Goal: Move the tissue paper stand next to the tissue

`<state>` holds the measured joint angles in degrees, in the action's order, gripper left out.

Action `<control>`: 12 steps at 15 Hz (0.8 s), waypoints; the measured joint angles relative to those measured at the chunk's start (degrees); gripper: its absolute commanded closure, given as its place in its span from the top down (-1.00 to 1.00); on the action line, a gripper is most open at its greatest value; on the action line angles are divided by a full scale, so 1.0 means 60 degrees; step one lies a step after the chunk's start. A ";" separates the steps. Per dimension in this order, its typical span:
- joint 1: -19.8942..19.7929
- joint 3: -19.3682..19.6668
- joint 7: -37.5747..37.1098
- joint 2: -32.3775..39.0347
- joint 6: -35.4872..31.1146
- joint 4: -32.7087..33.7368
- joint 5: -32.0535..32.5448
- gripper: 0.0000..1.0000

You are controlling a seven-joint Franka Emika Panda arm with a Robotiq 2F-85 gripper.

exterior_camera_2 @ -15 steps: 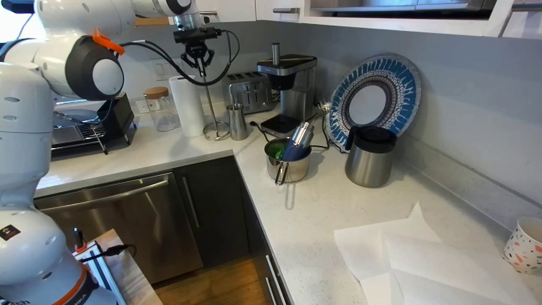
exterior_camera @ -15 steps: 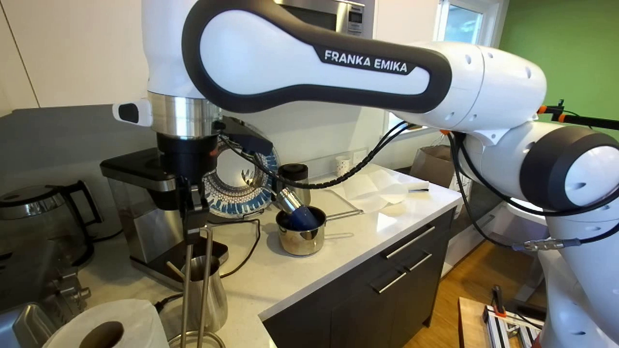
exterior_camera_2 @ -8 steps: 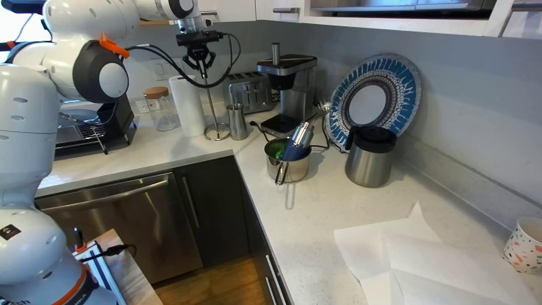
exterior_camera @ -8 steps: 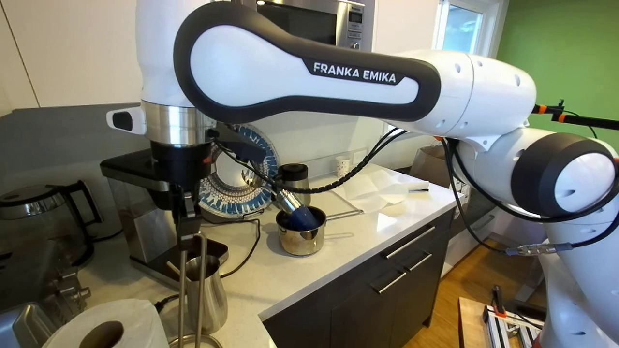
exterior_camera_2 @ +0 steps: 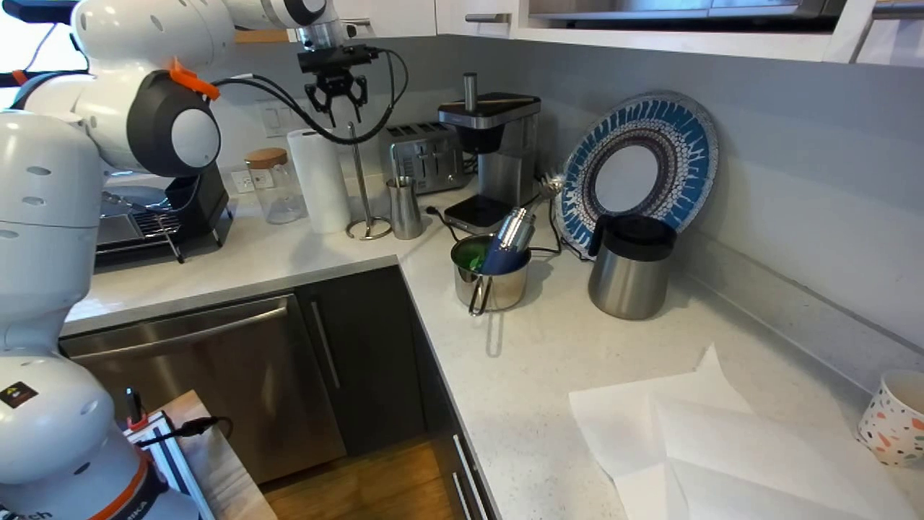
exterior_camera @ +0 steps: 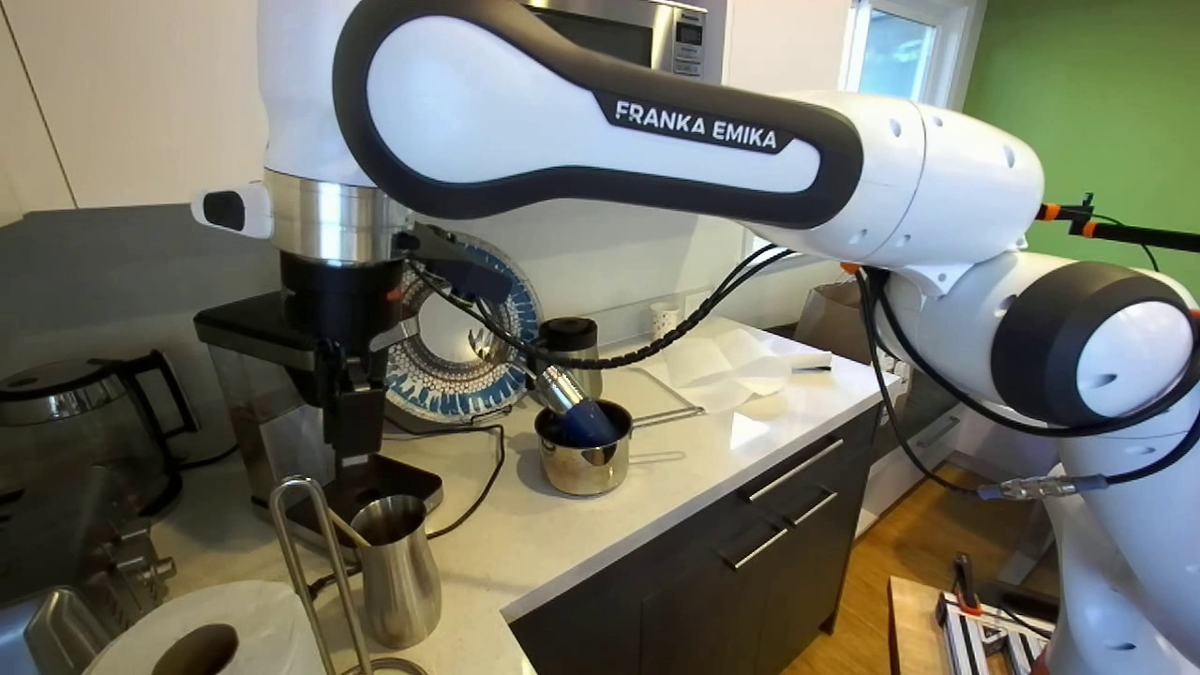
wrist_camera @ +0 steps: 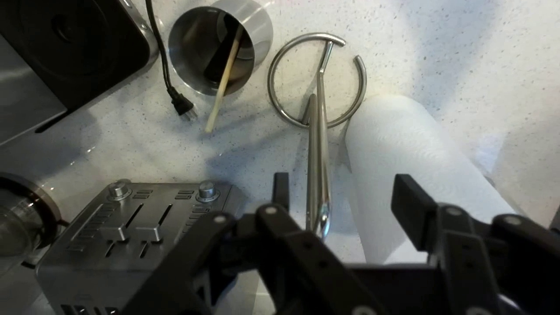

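Steel jug (exterior_camera: 401,577) stands on the worktop (exterior_camera_2: 534,375), set back from the inner corner where the two front edges meet. A wooden stick (wrist_camera: 225,81) slants out over its rim; the rest of the inside is too dark to read. Past that corner, a saucepan (exterior_camera_2: 509,292) sits near the front edge. In it leans a blue and silver cylinder (exterior_camera_2: 514,235), beside something green (exterior_camera_2: 474,261), too small to identify. A steel flask (exterior_camera_2: 626,285) under a black lid (exterior_camera_2: 639,230) stands toward the back edge, contents hidden. Farther along that edge is a speckled paper cup (exterior_camera_2: 891,426); its inside cannot be made out. A glass jar (exterior_camera_2: 283,206) with a cork lid (exterior_camera_2: 266,155) stands on the other side of the paper towel roll (exterior_camera_2: 320,184) from the jug.

Tissue stand (wrist_camera: 322,148): shiny silver rod bent into a tall, narrow loop, standing on a ring base (wrist_camera: 272,78) with a break in the ring. In an exterior view the loop looks tilted. Location: between roll and jug, just beside both; whether base and roll touch cannot be told.

Gripper (exterior_camera_2: 345,118): wide, its fingers (wrist_camera: 411,210) well apart, near the top of the stand. In the wrist view the loop shows between them; in an exterior view a gap separates fingertips from loop.
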<state>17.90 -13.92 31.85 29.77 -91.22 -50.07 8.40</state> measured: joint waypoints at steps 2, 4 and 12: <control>-0.0002 -0.0001 -0.0001 -0.0009 0.0033 0.0110 -0.0047 1.00; -0.0061 -0.0001 -0.0097 -0.0112 0.0306 0.0166 -0.0246 1.00; -0.1395 0.0096 -0.1804 -0.2312 0.2618 -0.1117 -0.2125 1.00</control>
<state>9.53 -13.35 21.02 15.90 -75.51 -56.77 -4.35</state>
